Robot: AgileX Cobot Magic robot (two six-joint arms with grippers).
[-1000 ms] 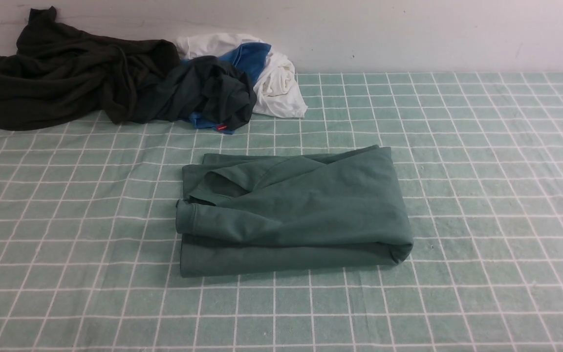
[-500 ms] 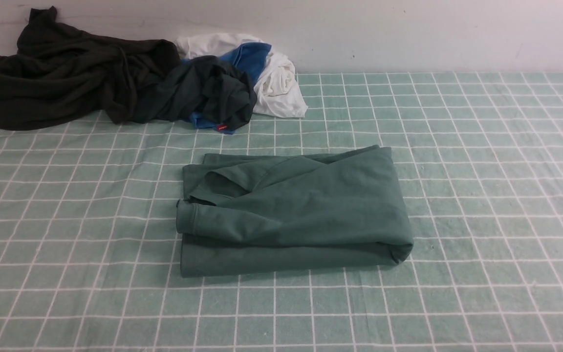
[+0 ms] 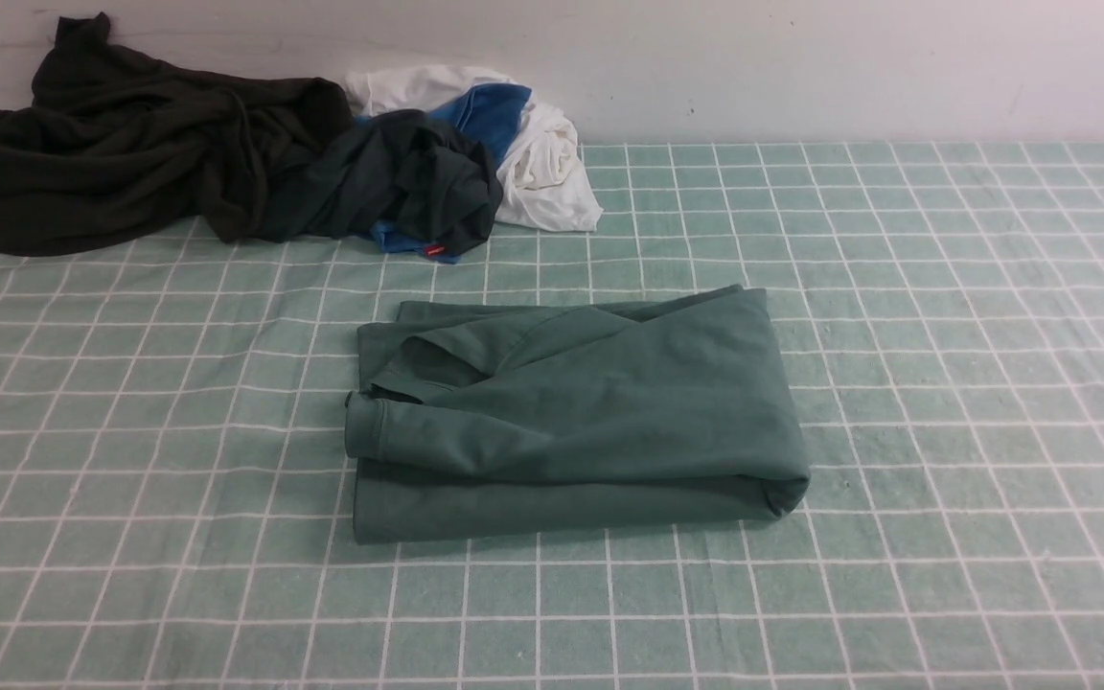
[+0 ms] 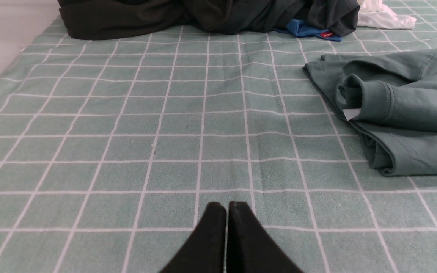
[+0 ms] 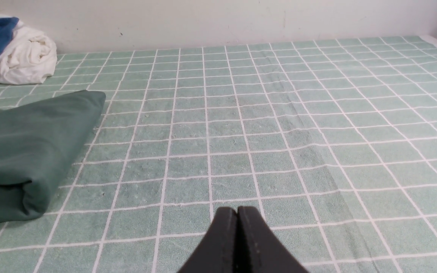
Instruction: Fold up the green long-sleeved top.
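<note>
We see the front view high, facing forward; both wrist views low, sharing the folded teal-green jersey top (image 3: 571, 412).

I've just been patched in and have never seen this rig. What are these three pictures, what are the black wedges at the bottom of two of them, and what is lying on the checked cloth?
It is a robot with two arms. One picture looks forward from between the arms; the other two come from cameras on each wrist. The black wedges are the left hand and the right hand, each with its two fingers pressed together, holding nothing and apart from the clothes. On the green checked tablecloth lies the green long-sleeved top, already folded into a thick rectangle, one cuffed sleeve on top. At the far left, by the wall, is a heap: a dark brown-black garment, a blackish-green garment, some blue cloth and a white garment.
</note>
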